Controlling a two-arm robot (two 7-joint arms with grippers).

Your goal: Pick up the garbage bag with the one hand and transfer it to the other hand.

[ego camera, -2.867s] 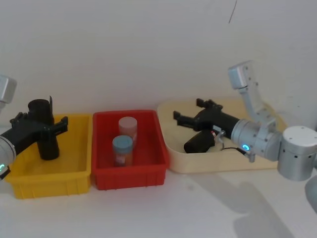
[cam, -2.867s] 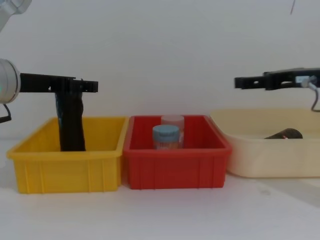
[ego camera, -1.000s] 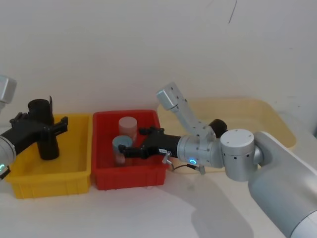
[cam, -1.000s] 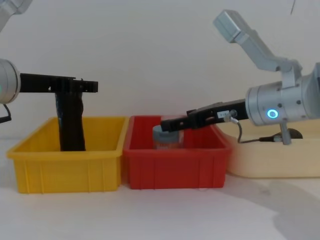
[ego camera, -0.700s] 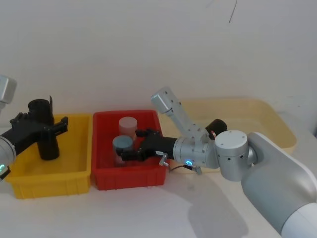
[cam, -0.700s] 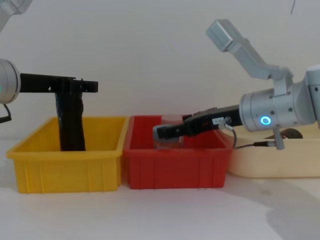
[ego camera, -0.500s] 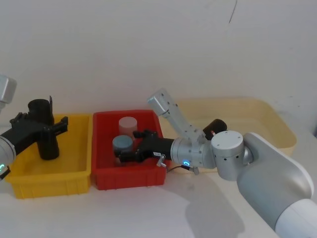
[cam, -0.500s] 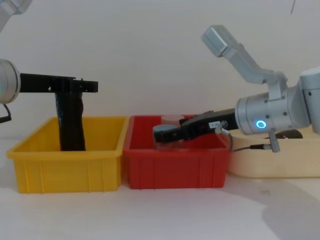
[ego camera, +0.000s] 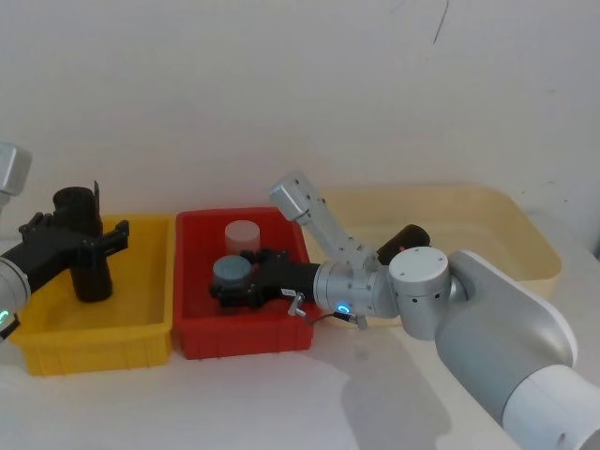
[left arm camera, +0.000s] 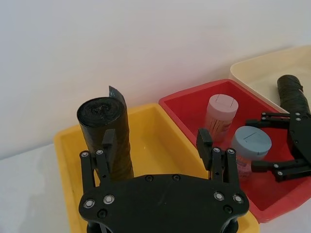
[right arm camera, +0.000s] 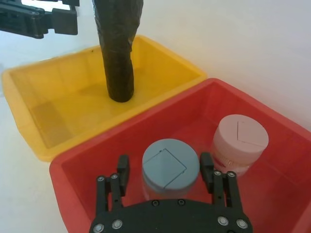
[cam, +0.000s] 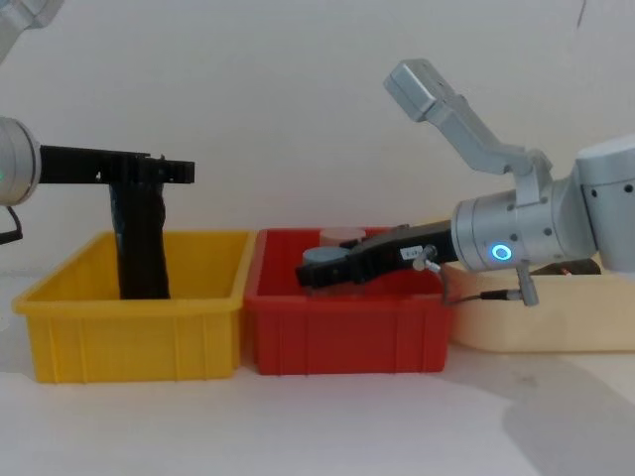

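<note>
Right gripper [right arm camera: 165,177], fingers spread wide, straddles the blue-lidded jar [right arm camera: 169,166] in the red plastic bin [ego camera: 291,330]. Left gripper [left arm camera: 158,145], also open, flanks a plain black roll [left arm camera: 106,133] upright in the yellow bin [ego camera: 56,342]. The red-labelled black crinkly garbage bag roll [ego camera: 401,238] lies at the cream tray's [ego camera: 534,248] left edge.

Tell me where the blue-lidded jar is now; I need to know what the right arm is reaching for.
The blue-lidded jar stands in the red bin, in the middle of the head view, just in front of the pink-lidded jar. The right gripper is open around it.
</note>
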